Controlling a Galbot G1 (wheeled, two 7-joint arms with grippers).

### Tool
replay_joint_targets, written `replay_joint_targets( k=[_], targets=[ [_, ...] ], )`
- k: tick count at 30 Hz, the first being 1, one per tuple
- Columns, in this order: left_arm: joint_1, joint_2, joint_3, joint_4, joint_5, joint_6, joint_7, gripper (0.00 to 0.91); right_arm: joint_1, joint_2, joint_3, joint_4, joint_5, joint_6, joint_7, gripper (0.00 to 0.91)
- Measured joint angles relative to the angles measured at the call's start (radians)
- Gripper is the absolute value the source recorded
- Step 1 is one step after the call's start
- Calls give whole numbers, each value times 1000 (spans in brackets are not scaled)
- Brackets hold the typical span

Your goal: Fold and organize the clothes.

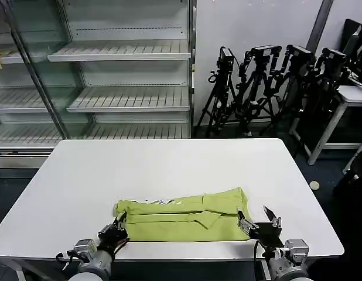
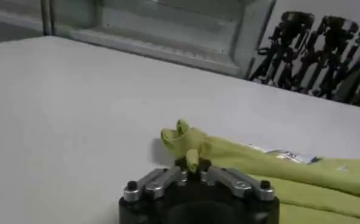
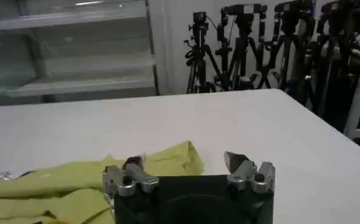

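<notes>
The clothes are one lime yellow-green shirt (image 1: 187,218), folded into a long band across the white table (image 1: 169,164) near its front edge. My left gripper (image 1: 117,226) sits at the band's left end. In the left wrist view the left gripper (image 2: 192,163) is shut on a pinch of the shirt (image 2: 240,159), with the fabric bunched up just past the fingers. My right gripper (image 1: 257,219) is at the band's right end, raised above the table. In the right wrist view the right gripper (image 3: 183,163) stands open, the shirt's corner (image 3: 167,159) lying past its fingers, with one fingertip (image 3: 131,163) over the fabric.
Metal shelving (image 1: 122,76) with a glass door stands behind the table at the back left. Several camera tripods (image 1: 269,82) stand at the back right beside another white table (image 1: 354,96). Bare tabletop stretches behind the shirt.
</notes>
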Motion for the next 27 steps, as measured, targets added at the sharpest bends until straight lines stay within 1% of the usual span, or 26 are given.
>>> replay_joint_targets(
  k=[6, 12, 27],
  targets=[
    [11, 15, -38, -11, -59, -2, -3, 20, 1, -6, 11, 3, 9, 0, 3, 907],
    [32, 51, -131, -16, -138, 3, -1, 20, 7, -12, 20, 1, 20, 1, 5, 907],
    [45, 187, -506, 54, -380, 49, 29, 20, 4, -18, 23, -5, 24, 1, 6, 907]
  ],
)
